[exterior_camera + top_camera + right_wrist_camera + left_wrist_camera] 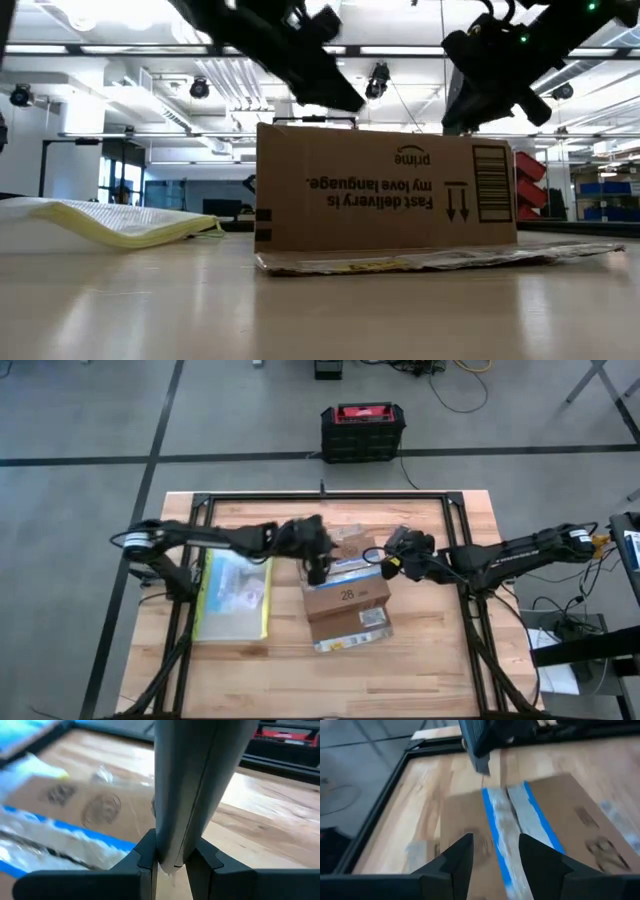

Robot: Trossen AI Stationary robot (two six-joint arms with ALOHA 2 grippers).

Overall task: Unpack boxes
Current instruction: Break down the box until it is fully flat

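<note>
Left gripper (492, 857): fingers stand parted with a clear gap, empty, poised over the taped seam of the box (345, 600). The blue-edged tape (507, 827) runs straight out between the two fingers, so the arm appears lined up along the seam, probably to work at the tape or get under a flap.

Right gripper (170, 857): fingers drawn narrow, pinching a slim dark tapered tool (192, 785) that stands up between them. What the tool is cannot be told; its hold looks suited to slitting or prying tape. This gripper hangs above the box's right end, near the far right corner in the high view.

Box: brown cardboard, closed, lying flat near the middle of the tabletop (430, 650), printing upside down in the low view, so it seems to rest inverted. A flattened strip of clear wrapping (420, 262) lies against its base.

Beside the box, on the left arm's side, lies a clear yellow-edged pouch (232, 593). A black and red case (361, 432) sits on the floor beyond the table.

Judgement: opening step, seam already cut.
</note>
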